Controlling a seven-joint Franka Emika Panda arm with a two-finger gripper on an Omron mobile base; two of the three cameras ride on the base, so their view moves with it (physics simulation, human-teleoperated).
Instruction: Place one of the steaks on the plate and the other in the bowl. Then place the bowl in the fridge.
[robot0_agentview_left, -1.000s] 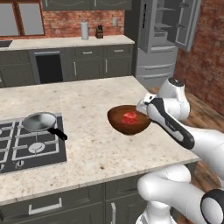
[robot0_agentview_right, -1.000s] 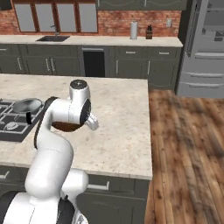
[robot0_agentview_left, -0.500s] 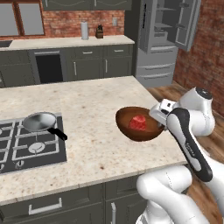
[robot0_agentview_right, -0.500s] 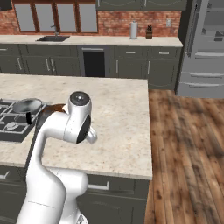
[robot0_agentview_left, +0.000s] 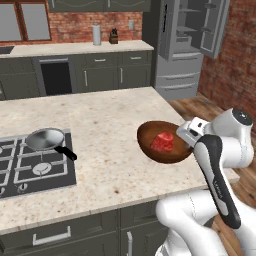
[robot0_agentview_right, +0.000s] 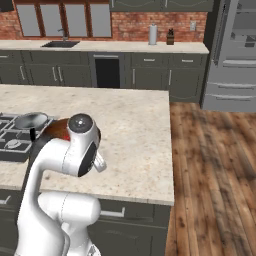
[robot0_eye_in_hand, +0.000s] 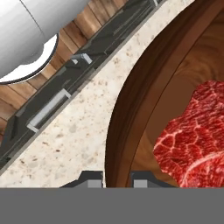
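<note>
One steak (robot0_eye_in_hand: 192, 135) in bowl (robot0_agentview_left: 162, 142); tool (robot0_eye_in_hand: 117, 178) clamped on bowl rim.

I'm in a home kitchen: speckled stone island (robot0_agentview_left: 115, 135) with gas hob (robot0_agentview_left: 30, 167), dark-grey cabinets (robot0_agentview_right: 150, 75), brick backsplash (robot0_agentview_right: 150, 20), sink (robot0_agentview_right: 60, 44), steel fridge (robot0_agentview_left: 187, 45) far right, wood floor (robot0_agentview_right: 215, 160).

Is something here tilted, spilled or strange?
The bowl is held tilted above the counter's edge, gripper pinching its rim. The steak remains inside; nothing has spilled. The fridge stands open.
</note>
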